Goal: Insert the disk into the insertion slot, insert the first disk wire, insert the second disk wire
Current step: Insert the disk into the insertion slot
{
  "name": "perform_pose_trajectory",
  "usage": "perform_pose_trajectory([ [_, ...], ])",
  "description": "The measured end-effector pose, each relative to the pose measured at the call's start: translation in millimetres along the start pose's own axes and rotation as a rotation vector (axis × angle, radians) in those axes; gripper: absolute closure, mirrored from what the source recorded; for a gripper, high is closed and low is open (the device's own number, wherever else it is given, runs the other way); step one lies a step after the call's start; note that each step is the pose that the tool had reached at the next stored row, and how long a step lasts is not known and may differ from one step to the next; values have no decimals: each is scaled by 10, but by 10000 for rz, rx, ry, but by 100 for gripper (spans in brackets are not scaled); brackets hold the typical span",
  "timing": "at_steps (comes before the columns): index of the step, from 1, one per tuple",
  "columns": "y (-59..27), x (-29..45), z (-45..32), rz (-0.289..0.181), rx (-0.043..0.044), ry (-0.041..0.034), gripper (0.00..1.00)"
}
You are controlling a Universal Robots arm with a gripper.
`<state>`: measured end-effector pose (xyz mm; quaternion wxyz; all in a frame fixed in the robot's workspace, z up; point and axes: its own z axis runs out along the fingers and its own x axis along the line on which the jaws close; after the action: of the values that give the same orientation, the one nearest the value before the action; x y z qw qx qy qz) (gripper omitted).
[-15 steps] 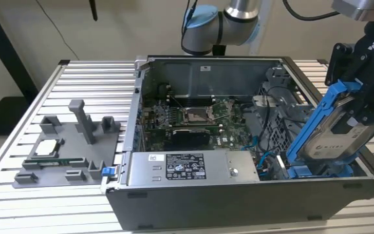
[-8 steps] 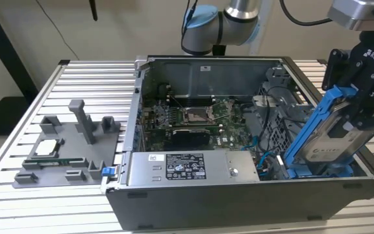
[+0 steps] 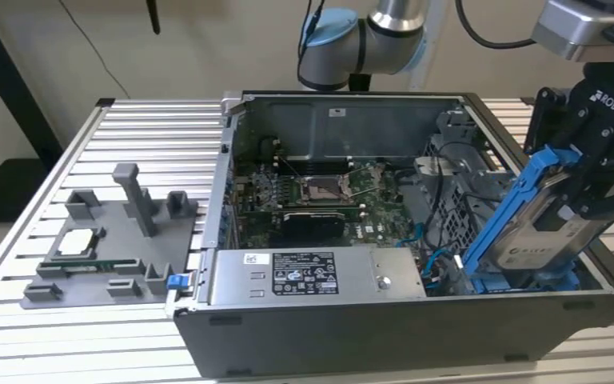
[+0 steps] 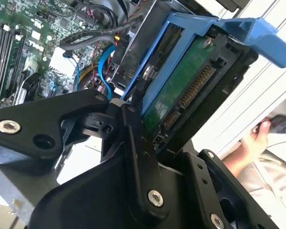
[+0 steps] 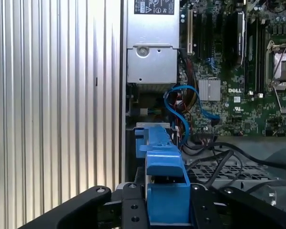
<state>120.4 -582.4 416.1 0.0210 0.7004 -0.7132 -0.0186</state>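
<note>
**One drive gripped, tilted at the case's near corner**

One black hand (image 3: 582, 196) is clamped on the disk (image 3: 547, 232). In the second wrist view its fingers (image 4: 132, 138) press on opposite sides near the drive's upper end. The disk stands steeply tilted at the near corner of the open computer case (image 3: 392, 328), on the exterior view's right. Its lower end dips inside the case wall and its upper end leans out to the right. The blue insertion slot lies just below it, and the disk does not look seated there. Loose blue cables (image 5: 181, 102) curl between slot and motherboard. The case rests on a slatted metal tabletop (image 3: 137, 128).

The drive should handle as a stiff, dense slab that will not sag. Its smooth metal faces could slide under a weak squeeze at this tilt. The blue carrier (image 3: 504, 208) is thin plastic, likely to flex or catch on the bay's edges. The bare green circuit board (image 4: 178, 90) and its connector row look fragile. The safest hold is probably on the metal body and side rails, well away from the connector end.
</note>
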Motion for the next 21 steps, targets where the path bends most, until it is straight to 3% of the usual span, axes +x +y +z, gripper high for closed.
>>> perform_pose_trajectory([
  [5,-1,0,17,0,-2,-9,100],
  [9,5,1,-70,-1,10,-45,100],
  [11,4,1,-77,-5,128,-102,100],
  [14,7,0,-79,-12,543,-228,100],
  [15,11,-1,-78,-13,630,-259,100],
  [17,42,-6,-76,-14,704,-270,100],
  [21,72,-5,-67,-14,705,-271,100],
])
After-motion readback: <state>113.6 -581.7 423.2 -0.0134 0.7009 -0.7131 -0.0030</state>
